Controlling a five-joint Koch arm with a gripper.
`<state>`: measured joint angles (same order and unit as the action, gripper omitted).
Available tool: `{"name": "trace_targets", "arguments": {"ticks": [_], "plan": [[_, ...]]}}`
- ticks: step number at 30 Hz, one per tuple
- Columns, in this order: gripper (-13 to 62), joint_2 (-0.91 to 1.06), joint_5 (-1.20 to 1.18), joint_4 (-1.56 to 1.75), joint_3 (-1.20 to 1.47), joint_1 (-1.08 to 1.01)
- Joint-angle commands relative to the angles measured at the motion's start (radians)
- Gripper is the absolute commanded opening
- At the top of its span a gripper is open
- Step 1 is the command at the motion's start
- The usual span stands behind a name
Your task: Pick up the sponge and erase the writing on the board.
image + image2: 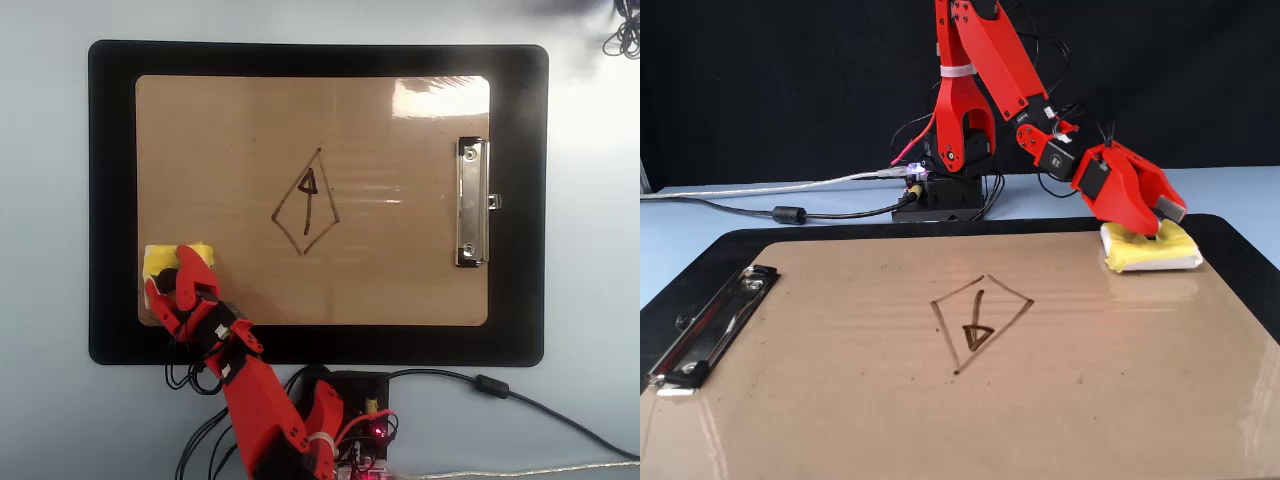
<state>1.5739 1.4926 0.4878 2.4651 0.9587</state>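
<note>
The gripper (pixel 1161 228) looks like smooth red plastic with a slight sheen. Directly under it the sponge (pixel 1145 252) is soft, matt yellow foam over a white layer. The board (pixel 240 120) spreading out from the gripper has a tan, hardboard-like face, glossy enough to throw back pale glare, and the writing (pixel 306 202) on it is thin, dull dark marker. Well away from the gripper, the clip (pixel 472 202) is bright silver metal. The mat (pixel 112 200) beneath is matt black, and the counter (pixel 45 200) smooth pale blue.

A hobby robotics bench. A pale blue worktop (pixel 700 250) carries loose cables (pixel 760 212) at ten o'clock. A black backdrop (pixel 770 80) hangs behind.
</note>
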Motion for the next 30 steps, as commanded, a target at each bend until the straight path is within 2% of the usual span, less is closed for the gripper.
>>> {"name": "trace_targets", "arguments": {"ticks": [1,8,16,22,24,25,27,30], "plan": [[33.0,-0.009,-0.006,0.023,-0.012,0.009],[32.4,-0.058,-0.005,0.025,-0.015,0.014],[19.3,-0.051,-0.006,0.026,-0.005,0.044],[17.4,-0.044,-0.009,0.025,0.011,0.044],[12.8,-0.032,-0.009,0.026,0.018,0.041],[5.9,-0.02,-0.011,0.028,0.021,0.041],[-3.0,-0.002,-0.011,0.032,0.023,0.037],[-6.0,0.005,-0.009,0.067,0.034,0.031]]}}
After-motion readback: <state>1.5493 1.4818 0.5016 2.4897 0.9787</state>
